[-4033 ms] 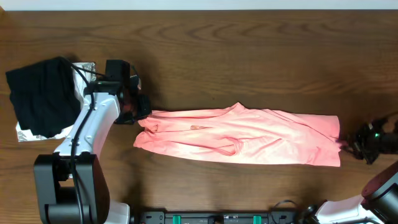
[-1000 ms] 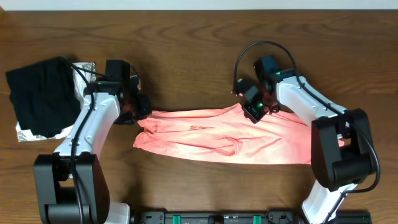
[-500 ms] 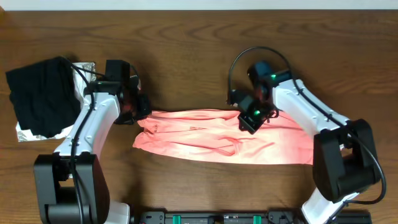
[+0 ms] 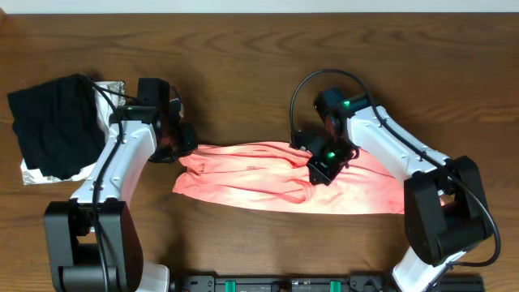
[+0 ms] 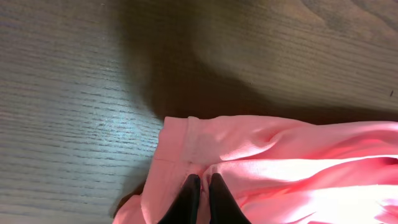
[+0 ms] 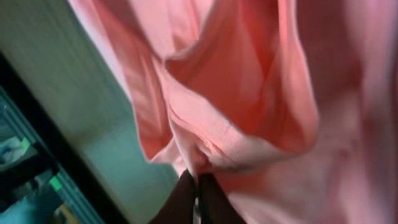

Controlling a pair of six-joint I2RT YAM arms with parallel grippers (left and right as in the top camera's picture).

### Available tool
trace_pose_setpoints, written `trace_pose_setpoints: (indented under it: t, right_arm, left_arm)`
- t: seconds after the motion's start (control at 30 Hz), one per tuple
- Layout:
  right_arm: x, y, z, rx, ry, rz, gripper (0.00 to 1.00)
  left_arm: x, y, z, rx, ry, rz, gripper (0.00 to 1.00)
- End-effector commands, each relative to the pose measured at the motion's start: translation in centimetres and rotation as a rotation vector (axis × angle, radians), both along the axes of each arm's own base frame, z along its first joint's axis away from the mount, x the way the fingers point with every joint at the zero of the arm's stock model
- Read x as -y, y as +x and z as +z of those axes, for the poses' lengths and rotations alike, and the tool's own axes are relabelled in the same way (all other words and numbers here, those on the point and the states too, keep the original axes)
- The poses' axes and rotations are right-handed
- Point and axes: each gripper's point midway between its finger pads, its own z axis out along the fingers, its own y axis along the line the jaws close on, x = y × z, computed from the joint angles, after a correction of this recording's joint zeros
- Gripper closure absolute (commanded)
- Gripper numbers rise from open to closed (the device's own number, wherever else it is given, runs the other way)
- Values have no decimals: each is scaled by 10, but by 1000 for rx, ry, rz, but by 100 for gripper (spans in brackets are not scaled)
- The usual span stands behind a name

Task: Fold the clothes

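The salmon-pink T-shirt (image 4: pixel 259 182) lies as a long folded strip across the middle of the table. Its lettering is hidden. My left gripper (image 4: pixel 180 149) is shut on the shirt's left end, and the left wrist view shows its black fingers (image 5: pixel 200 186) pinching a fold of pink fabric (image 5: pixel 273 155). My right gripper (image 4: pixel 322 166) is shut on a hem of the shirt and holds it lifted over the strip's middle, with the fabric doubled leftward. In the right wrist view the fingers (image 6: pixel 196 186) pinch a pink hem (image 6: pixel 249 93).
A black folded garment (image 4: pixel 50 122) lies on a silvery-white patterned cloth (image 4: pixel 32 172) at the far left. The table's front edge carries a black rail with green parts (image 4: pixel 292 284).
My right gripper has moved left over the strip and taken hold of the shirt. The shirt's right edge has stayed about where it was. The left gripper has stayed put.
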Motion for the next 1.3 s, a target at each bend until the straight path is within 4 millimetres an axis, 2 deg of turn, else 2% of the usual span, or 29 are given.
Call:
trace_pose_setpoints:
  t: [0.0,0.17,0.4,0.43,0.53,0.73,0.9,1.03,1.27]
  right_arm:
    - [-4,-7,7,-14,14,0,92]
    - [-2,-13,9,-43,2,0,88]
    - [2,-19,10,-69,-16,0,88]
    - [3,-18,9,-60,-24,2,91]
    - [7,-3,3,10,-60,-4,97]
    - [26,51,-10,211,-231,-225,99]
    - [21,68,-9,261,-218,-315,96]
    - [8,63,-8,234,-165,-305,94]
    - [-24,36,-7,144,-45,-223,93]
  left_arm:
    - [-5,-2,2,2,16,11,94]
    - [-5,-2,2,1,17,12,94]
    - [-5,-2,2,1,17,12,94]
    - [-5,-2,2,1,17,11,94]
    - [-5,-2,2,1,17,12,94]
    - [-5,-2,2,-2,17,11,94]
    - [-5,-3,2,-2,16,11,94]
    - [-5,-3,1,-2,17,12,94]
    - [-5,-3,1,-2,17,12,94]
